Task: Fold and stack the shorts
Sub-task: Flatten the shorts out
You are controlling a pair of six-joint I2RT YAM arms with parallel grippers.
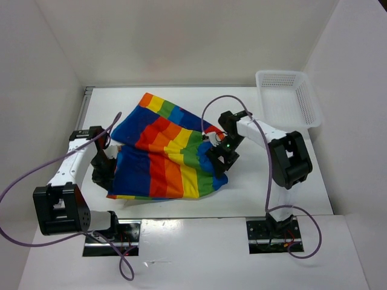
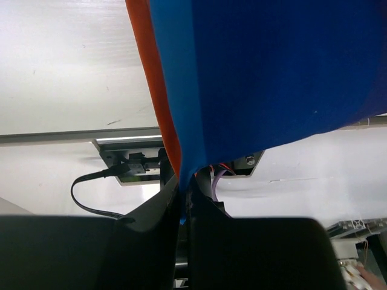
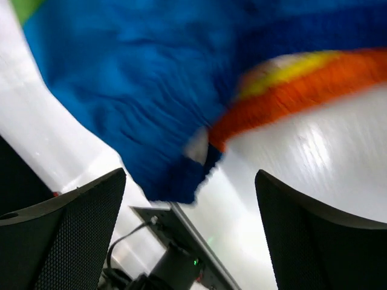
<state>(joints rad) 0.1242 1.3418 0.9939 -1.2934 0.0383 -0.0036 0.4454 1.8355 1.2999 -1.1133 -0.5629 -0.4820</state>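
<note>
shorts (image 1: 166, 154) sit mid-table (image 1: 272, 193), spread out but rumpled. the rainbow blocks run red, orange, yellow, green w/ blue at both ends, and one part is folded or lapped over the other toward the back. left gripper (image 1: 103, 166) is right at the cloth's left edge, on the blue side. in the left wrist view its fingers (image 2: 151, 241) are clenched tight on a thin fold of blue fabric, no gap btwn them, and the cloth fans out from the pinch w/ an orange strip (image 2: 154, 90) along one side. right gripper (image 1: 221, 156) is over the shorts' right side, near the green and blue blocks. from its wrist cam the fingers (image 3: 66, 235) are spread wide apart and gripping nothing, w/ a bunched blue bit of the shorts lying btwn and just beyond the tips. that view is blurry, so can't tell if the pads touch the cloth. a little white patch shows where blue meets orange there. white lattice basket (image 1: 289, 99) is at the far right corner of the table, well apart from the shorts, partly over the table edge by the look of it. purple cables (image 1: 24, 181) loop off both arms, the left one swinging wide out past the table's left side.
</note>
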